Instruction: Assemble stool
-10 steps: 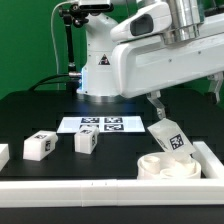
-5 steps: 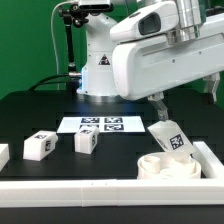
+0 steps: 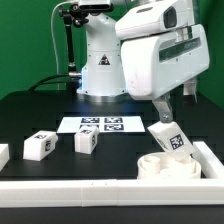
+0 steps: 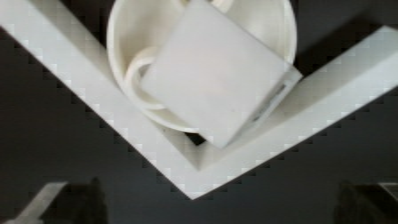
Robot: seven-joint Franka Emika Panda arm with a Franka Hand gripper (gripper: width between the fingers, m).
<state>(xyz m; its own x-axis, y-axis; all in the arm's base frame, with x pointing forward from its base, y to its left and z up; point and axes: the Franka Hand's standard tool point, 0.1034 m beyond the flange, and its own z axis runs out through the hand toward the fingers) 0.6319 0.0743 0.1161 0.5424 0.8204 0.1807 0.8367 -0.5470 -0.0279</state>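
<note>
Now, with your gripper point(image 3: 170, 102) spread wide and empty, centre it over the blocky white tagged leg point(image 3: 170, 137) leaning on the thick round white plastic seat point(image 3: 160, 168), cornered between long white border rails point(image 3: 90, 188), then descend squarely.

Robotics lab — green backdrop point(image 3: 25, 40), black table point(image 3: 30, 108), marker board point(image 3: 102, 125), Panda arm point(image 3: 100, 65)

Black table point(image 3: 40, 110), white parts and rails on it.
Marker board point(image 3: 101, 125) flat mid-table; leg point(image 3: 40, 146) and second leg point(image 3: 86, 141) apart in front of it, border rail's end cut off at exterior view's left; round seat point(image 3: 160, 168) in the border rails point(image 3: 70, 190) corner, exterior view's right.
</note>
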